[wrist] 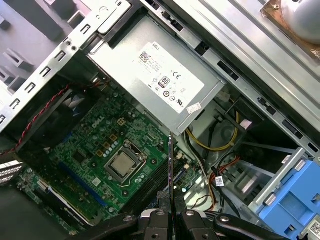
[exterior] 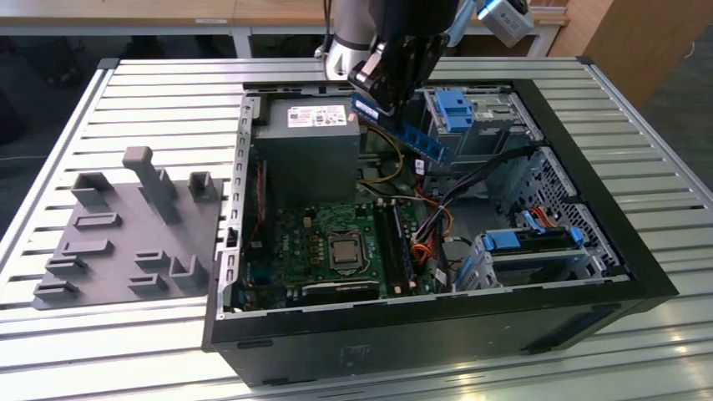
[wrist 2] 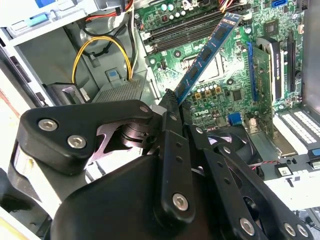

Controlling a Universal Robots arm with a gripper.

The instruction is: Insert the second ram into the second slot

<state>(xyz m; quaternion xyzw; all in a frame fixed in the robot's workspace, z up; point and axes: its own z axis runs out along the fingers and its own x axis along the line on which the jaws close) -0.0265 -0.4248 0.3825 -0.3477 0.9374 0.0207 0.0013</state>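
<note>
My gripper (exterior: 386,93) hangs above the back of the open computer case (exterior: 624,251), shut on the middle part of the second ram (exterior: 403,134). The ram is a thin blue stick slanting down over the cables. In the second wrist view the ram (wrist 2: 207,50) juts out from my gripper (wrist 2: 172,102) over the green motherboard. In the first wrist view the ram (wrist: 171,170) is edge-on, rising from my gripper (wrist: 171,214). The black memory slots (exterior: 396,246) lie beside the CPU socket (exterior: 334,251), well below the stick. Which of them is the second slot I cannot tell.
A grey power supply (exterior: 306,146) stands close to the exterior view's left of the gripper. Blue drive brackets (exterior: 452,109) sit just to the right of the gripper and at the case's right (exterior: 523,241). Loose cables (exterior: 429,217) run past the slots. A grey fixture plate (exterior: 123,234) lies outside the case.
</note>
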